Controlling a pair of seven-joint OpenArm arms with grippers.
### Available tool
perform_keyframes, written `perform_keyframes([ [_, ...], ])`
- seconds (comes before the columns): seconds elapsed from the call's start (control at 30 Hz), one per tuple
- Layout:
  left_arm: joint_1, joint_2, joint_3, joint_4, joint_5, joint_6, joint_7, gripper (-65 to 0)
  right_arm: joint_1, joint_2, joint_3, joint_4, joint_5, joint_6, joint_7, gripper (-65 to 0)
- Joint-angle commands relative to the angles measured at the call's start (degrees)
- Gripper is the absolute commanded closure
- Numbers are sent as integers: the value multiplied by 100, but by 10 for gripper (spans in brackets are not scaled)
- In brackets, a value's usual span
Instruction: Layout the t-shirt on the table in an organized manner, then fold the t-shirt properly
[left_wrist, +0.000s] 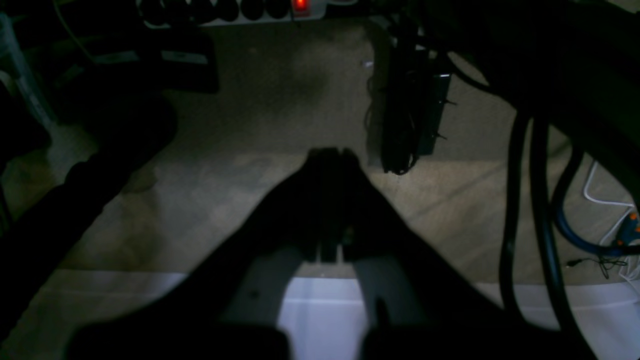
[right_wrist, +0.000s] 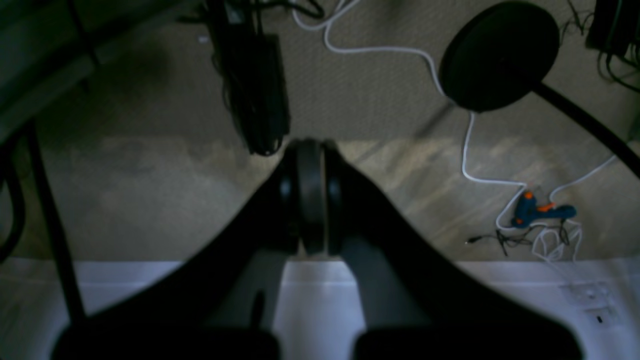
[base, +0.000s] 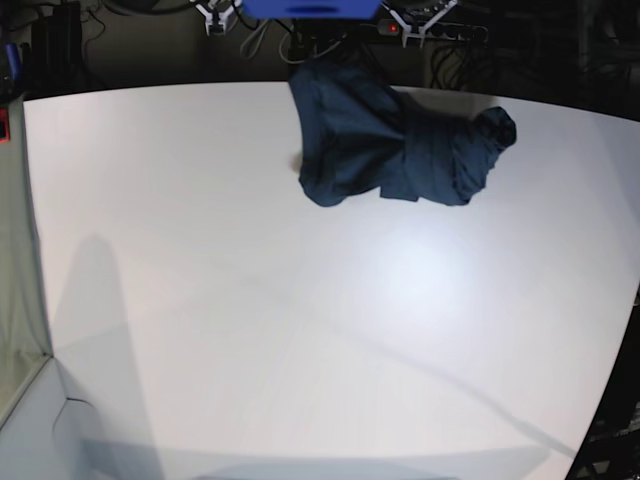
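Observation:
The dark navy t-shirt (base: 395, 140) lies crumpled in a heap at the far edge of the white table (base: 250, 300), one part bunched toward the right. My left gripper shows at the top edge of the base view. In the left wrist view my left gripper (left_wrist: 332, 155) is shut with nothing in it, hanging over carpeted floor beyond a white edge (left_wrist: 325, 320). My right gripper (right_wrist: 310, 147) is likewise shut and empty in the right wrist view, above the same kind of floor. The t-shirt appears in neither wrist view.
A power strip with a red light (left_wrist: 300, 5), a hanging black cable bundle (left_wrist: 412, 110) and thick cables (left_wrist: 540, 200) show below. A round black stand base (right_wrist: 500, 55), white cord and a blue-orange glue gun (right_wrist: 542, 210) lie on the floor. A blue box (base: 310, 8) sits behind the table.

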Motion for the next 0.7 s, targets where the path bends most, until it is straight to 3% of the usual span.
perform_keyframes([
  [0.0,58,8,3,-3,-1,36,-14,-4,-32,5,1,-2,14,69,-12,0],
  [0.67,111,-1,12,6,16,36,-14,-4,-23,14,10,-2,14,69,-3,0],
])
